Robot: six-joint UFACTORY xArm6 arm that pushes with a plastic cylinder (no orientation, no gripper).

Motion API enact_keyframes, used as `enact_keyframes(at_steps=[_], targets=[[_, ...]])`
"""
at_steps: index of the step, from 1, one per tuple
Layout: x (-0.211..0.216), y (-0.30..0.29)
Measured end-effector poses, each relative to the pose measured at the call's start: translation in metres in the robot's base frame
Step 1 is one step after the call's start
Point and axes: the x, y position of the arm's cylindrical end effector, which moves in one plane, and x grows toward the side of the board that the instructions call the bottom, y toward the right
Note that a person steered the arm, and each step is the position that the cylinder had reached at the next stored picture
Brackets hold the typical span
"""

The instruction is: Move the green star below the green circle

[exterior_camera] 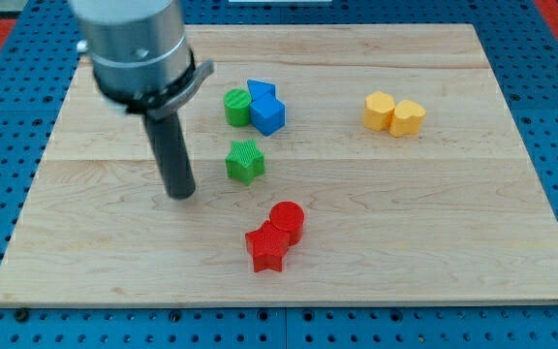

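Observation:
The green star (245,161) lies on the wooden board left of centre. The green circle (235,107) sits above it, toward the view's top, touching the blue blocks. My tip (181,194) rests on the board to the left of the green star and slightly lower, a short gap apart. The rod rises from it to the grey arm body at the view's top left.
A blue block (260,92) and a blue cube (268,114) sit against the green circle's right side. A red circle (287,220) and red star (267,248) touch below centre. Two yellow blocks (380,110) (408,117) sit at the upper right.

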Motion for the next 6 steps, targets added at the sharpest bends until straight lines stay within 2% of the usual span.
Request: enact_keyframes(at_steps=[2, 5, 6], targets=[[-0.009, 0.084], [-0.069, 0.071], [-0.063, 0.071]])
